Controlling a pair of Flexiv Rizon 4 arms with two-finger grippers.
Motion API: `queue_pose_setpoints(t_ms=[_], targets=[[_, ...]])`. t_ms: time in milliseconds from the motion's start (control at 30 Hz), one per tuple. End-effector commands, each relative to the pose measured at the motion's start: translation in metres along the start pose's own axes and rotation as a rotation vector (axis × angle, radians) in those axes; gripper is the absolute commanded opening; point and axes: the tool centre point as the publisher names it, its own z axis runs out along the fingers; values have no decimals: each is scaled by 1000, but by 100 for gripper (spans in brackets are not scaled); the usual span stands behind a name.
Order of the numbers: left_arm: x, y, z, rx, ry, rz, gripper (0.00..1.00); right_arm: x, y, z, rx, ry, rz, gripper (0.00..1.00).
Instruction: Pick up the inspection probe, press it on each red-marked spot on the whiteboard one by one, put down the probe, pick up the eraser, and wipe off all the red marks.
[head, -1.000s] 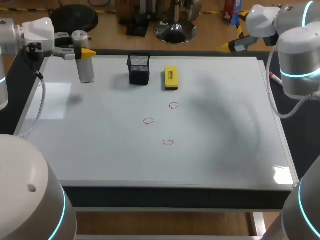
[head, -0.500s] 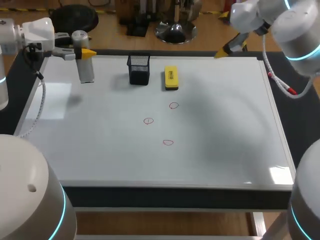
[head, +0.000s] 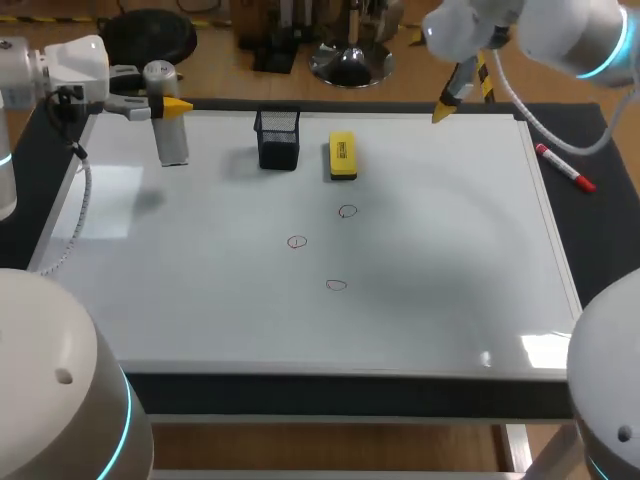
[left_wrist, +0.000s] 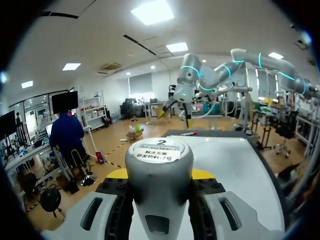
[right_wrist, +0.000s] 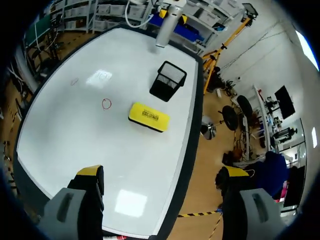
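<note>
The left claw (head: 168, 106), upper left, is clamped round the upright grey probe (head: 172, 135). The right claw (right_wrist: 161, 175), upper right, gapes wide, holding nothing. A black mesh pot (head: 278, 138) stands just left of the yellow eraser (head: 342, 157); its contents I cannot tell. Red marks (head: 297, 241) sit mid-frame.

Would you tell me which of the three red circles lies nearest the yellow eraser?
The rearmost red circle, right by the yellow eraser; the left circle and the front circle lie farther from it on the whiteboard.
</note>
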Motion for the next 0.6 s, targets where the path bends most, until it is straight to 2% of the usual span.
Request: queue_pose_setpoints(t_ms=[33,167,267,600], targets=[[1,0,0,2,-3,2,0,-6,6,8,345,477,-264,100],[1,0,0,2,-3,2,0,-7,8,13,368,499,-339,100],[1,0,0,2,-3,2,0,-8,11,17,377,481,-388,100],[1,0,0,2,-3,2,0,-6,19,26,345,507,-551,100]])
